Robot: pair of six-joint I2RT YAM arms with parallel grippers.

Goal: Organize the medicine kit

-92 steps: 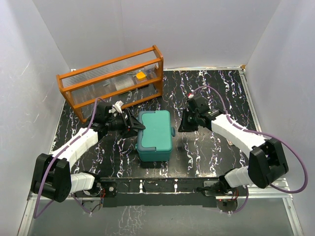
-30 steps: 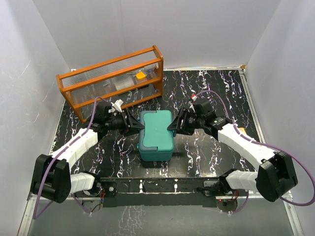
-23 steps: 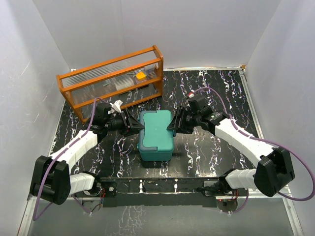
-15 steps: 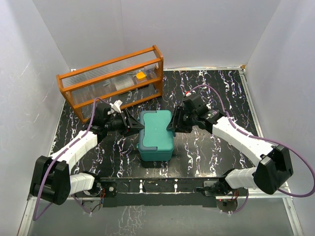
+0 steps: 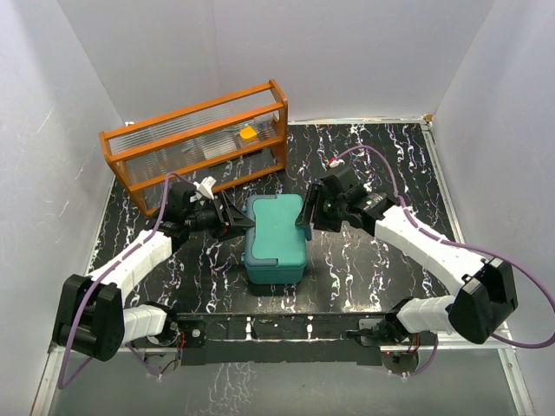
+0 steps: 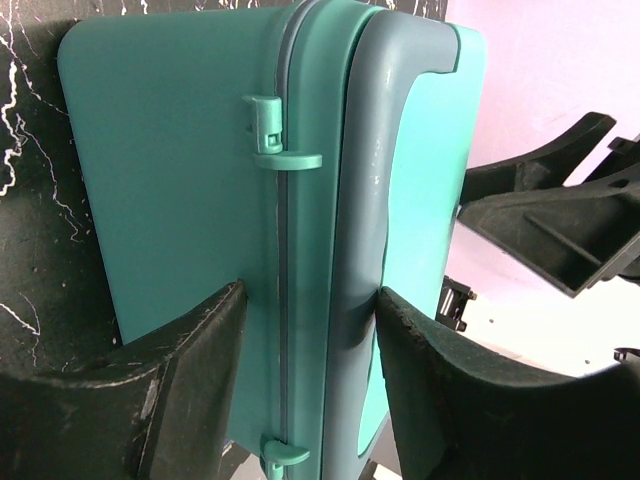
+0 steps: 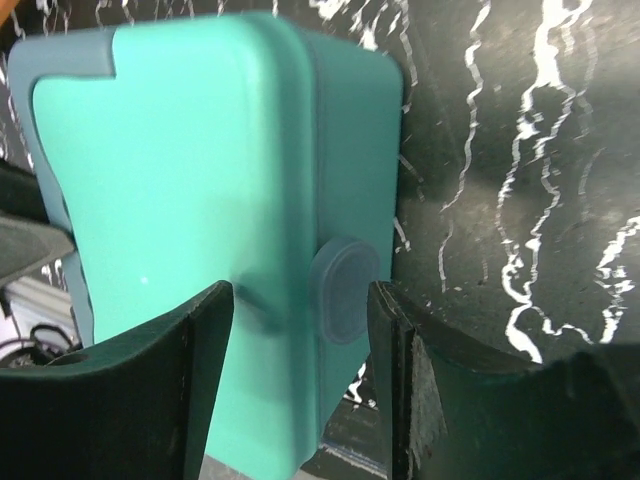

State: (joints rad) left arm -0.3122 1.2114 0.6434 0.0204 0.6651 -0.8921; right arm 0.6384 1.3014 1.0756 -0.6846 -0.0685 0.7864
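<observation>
Standing by: both arms close in on the medicine kit [image 5: 274,236] from either side, on the black marbled table [image 5: 373,165].
Kit: the teal box sits shut, lid down, between the two arms, nearer than the orange rack [image 5: 199,143].
Left gripper [image 5: 236,222]: jaws apart, straddling the kit's hinge side; in its wrist view the lid seam and a hinge clip [image 6: 275,135] run between the fingers [image 6: 190,370], which seem close to the plastic, though I cannot tell if they press.
Right gripper [image 5: 307,211]: jaws apart, set at the opposite side; the round latch button [image 7: 344,290] sits between the fingers [image 7: 200,350], slightly toward the outer one.
Step in hand: my judgement, steadying the kit on one side while working its latch side; a shut lid fits either opening it or having just closed it.
Next move: whichever it is, it calls for the left jaws to keep the box from sliding.
</observation>
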